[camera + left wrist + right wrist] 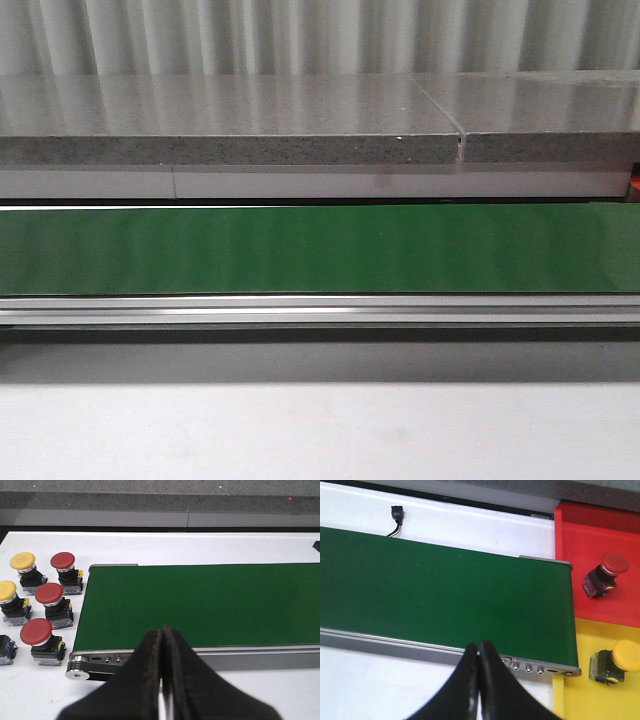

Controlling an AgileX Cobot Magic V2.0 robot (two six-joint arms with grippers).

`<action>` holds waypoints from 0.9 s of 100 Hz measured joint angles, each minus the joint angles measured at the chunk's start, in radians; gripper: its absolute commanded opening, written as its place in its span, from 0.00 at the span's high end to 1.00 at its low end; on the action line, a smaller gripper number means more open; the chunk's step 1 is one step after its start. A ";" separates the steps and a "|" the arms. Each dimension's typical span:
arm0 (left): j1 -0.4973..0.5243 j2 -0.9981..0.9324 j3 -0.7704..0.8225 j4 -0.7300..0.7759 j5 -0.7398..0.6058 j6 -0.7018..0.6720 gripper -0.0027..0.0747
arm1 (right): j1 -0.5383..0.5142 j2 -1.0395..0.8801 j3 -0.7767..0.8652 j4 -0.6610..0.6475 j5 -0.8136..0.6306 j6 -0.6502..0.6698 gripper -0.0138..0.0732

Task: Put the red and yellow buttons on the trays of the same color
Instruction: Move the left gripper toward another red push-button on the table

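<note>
Risk sits mostly at the supply end, where you have loose buttons packed close beside the green belt [200, 605]. Both claws are pressed fully together with nothing between the fingers: the left gripper [161, 680] hangs over the near rail at the belt's roller end, the right gripper [479, 680] over the near rail at the opposite end, by the trays. Either one must open before it can take a button, so if you drive it down as it stands, it will likely shove or topple a button instead of gripping it.

The waiting buttons stand almost touching, so wide-open fingers could knock a neighbour over, or catch a mushroom cap rather than the body. Colour is the other hazard: red and yellow sit mixed in the cluster.

Counting in the left wrist view: three red buttons, at [63, 560], [49, 594] and [36, 631]; two yellow buttons, at [23, 561] and [6, 591]; and one more body cut off at the frame edge [5, 650], whose cap colour you cannot tell.

At the far end, one red button [605, 575] stands upright on the red tray [620, 525], and one yellow button [620, 660] stands upright on the yellow tray [570, 700]. Nothing rides the belt.
</note>
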 measured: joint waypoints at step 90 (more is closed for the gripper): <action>0.000 0.000 0.000 0.000 0.000 0.000 0.19 | 0.000 -0.002 0.002 0.000 0.001 0.000 0.92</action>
